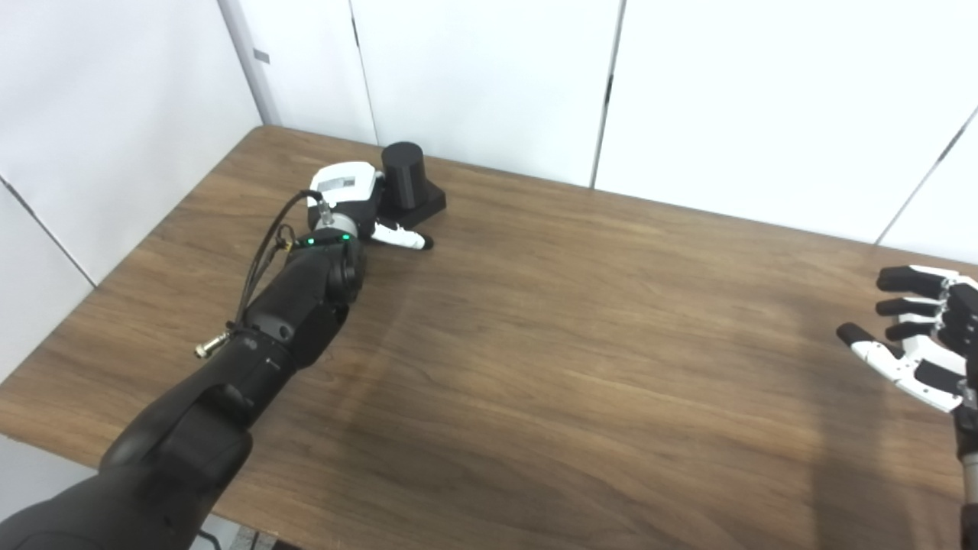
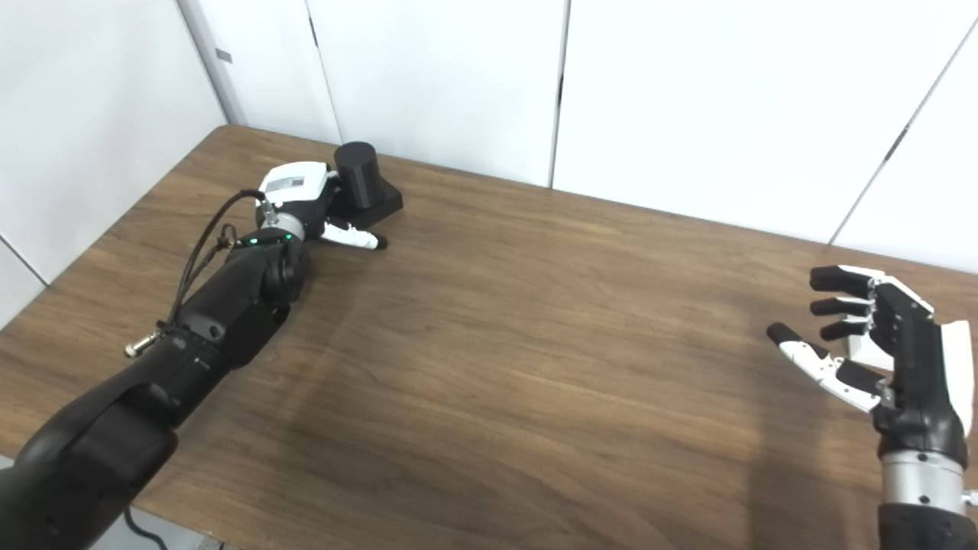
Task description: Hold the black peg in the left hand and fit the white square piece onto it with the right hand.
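Note:
The black peg, a cylinder on a square black base, stands on the table at the back, left of centre. My left hand is against its left side with the thumb stretched out along the front of the base; its fingers are hidden behind the hand. My right hand is open at the table's right edge, fingers curled and apart, holding nothing. A white patch shows between its fingers and thumb; I cannot tell whether it is the white square piece or part of the hand.
The wooden table is bounded by white wall panels behind and to the left. Its front edge runs along the bottom left of the view.

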You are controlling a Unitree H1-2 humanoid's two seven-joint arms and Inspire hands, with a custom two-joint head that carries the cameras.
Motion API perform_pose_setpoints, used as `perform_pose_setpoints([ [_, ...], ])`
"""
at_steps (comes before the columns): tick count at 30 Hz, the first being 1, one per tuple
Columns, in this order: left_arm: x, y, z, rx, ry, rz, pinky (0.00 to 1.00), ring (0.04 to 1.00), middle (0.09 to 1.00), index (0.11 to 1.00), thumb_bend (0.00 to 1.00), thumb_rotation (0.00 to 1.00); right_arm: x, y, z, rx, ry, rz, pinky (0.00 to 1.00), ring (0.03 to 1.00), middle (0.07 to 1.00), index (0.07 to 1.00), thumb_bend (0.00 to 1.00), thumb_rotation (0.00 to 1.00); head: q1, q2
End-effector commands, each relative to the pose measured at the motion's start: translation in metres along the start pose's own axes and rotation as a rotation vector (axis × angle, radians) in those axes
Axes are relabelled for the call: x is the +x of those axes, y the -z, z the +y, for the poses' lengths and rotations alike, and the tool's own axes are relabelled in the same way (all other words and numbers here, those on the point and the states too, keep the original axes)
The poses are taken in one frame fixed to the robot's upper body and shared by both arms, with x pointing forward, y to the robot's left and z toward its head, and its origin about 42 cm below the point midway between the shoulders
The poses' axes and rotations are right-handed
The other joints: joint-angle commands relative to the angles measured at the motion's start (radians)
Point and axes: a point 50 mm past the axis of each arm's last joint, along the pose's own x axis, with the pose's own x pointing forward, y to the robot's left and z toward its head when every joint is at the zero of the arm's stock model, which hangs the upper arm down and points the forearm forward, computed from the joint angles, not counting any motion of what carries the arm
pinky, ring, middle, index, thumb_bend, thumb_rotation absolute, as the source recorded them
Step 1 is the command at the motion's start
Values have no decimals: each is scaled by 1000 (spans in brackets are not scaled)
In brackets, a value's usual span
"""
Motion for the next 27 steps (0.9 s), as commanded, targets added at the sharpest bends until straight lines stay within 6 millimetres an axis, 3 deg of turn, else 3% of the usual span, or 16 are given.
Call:
perform_pose_setpoints([
  [1, 8, 0, 35, 26, -90, -10, 904, 1000, 984, 850, 929, 542, 6, -14, -9, -4, 36, -85, 455, 587, 657, 627, 494, 0, 3, 1],
  [16, 4, 12, 28, 22, -75, 21, 870, 990, 956, 788, 887, 503, 7, -13, -11, -8, 27, -87, 468, 606, 663, 616, 496, 0, 11, 9],
  [18, 2, 13, 26, 20, -67, 17, 885, 991, 954, 763, 870, 492, 6, -14, -11, -17, 25, -83, 466, 604, 660, 555, 496, 55, 11, 9],
  [20, 0, 13, 24, 26, -64, 11, 883, 985, 940, 727, 847, 472, 6, -14, -12, -15, 22, -80, 463, 605, 661, 505, 495, 102, 11, 9],
  [27, -7, 12, 20, -43, -49, -35, 876, 967, 907, 605, 760, 308, 6, -16, -13, -14, 24, -75, 460, 617, 661, 492, 495, 114, 13, 14],
])
